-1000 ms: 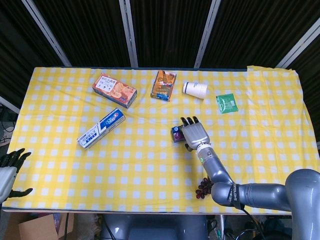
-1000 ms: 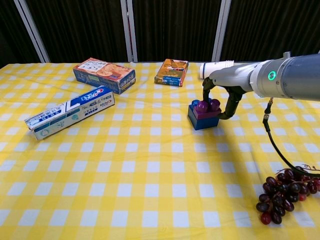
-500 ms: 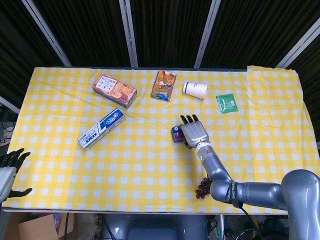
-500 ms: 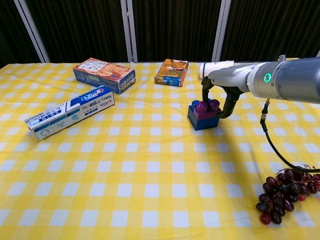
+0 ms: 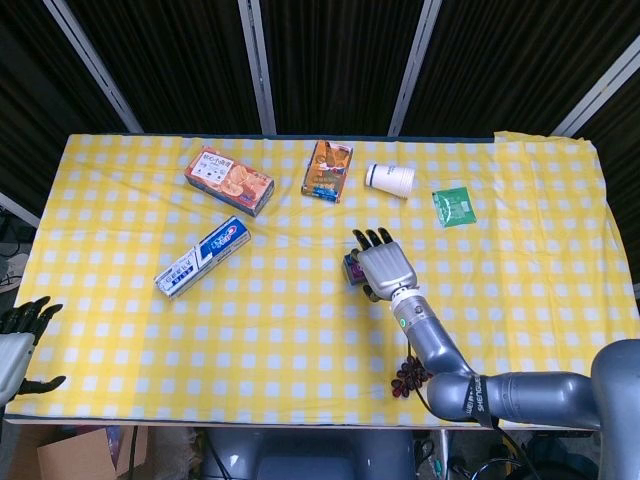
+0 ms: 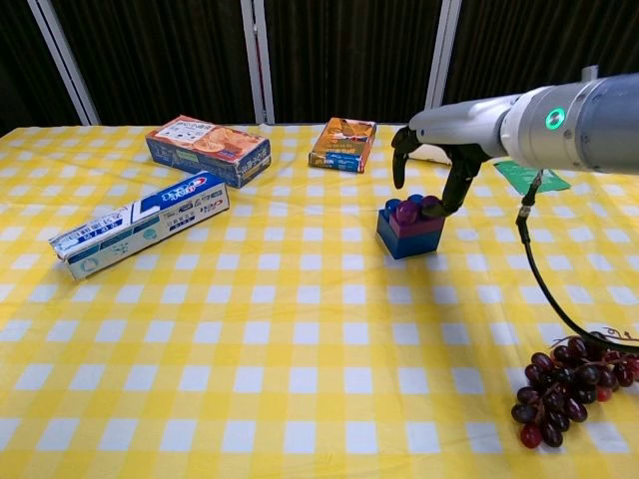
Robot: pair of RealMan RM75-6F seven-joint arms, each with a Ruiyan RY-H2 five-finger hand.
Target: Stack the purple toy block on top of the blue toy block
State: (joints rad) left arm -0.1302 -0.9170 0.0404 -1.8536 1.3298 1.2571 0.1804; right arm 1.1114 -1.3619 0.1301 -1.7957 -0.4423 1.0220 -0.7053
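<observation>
The right hand [image 6: 431,160] hangs over the two blocks with its fingers [image 6: 454,185] spread and curved downward; in the chest view one fingertip reaches the level of the purple block's studs on the right, but whether it touches is hard to tell, and nothing is held. The purple block [image 6: 412,211] sits on top of the blue block [image 6: 407,237], the pair standing on the yellow checked cloth [image 6: 300,329] right of centre. In the head view the hand [image 5: 384,266] covers the right part of the stack, with some purple and blue showing at its left edge. Behind the hand lies a paper cup [image 5: 390,179] on its side, and to its right a green packet [image 5: 454,207] lies flat. Left of the cup is an orange box [image 6: 343,144], and further left a biscuit box [image 6: 208,150]. A toothpaste box [image 6: 140,223] lies slanted on the left part of the cloth, well apart from the blocks. A bunch of grapes [image 6: 571,384] rests near the front right edge, under the right arm. The left hand [image 5: 20,340] shows only at the far left edge of the head view, off the table, fingers apart and holding nothing.
</observation>
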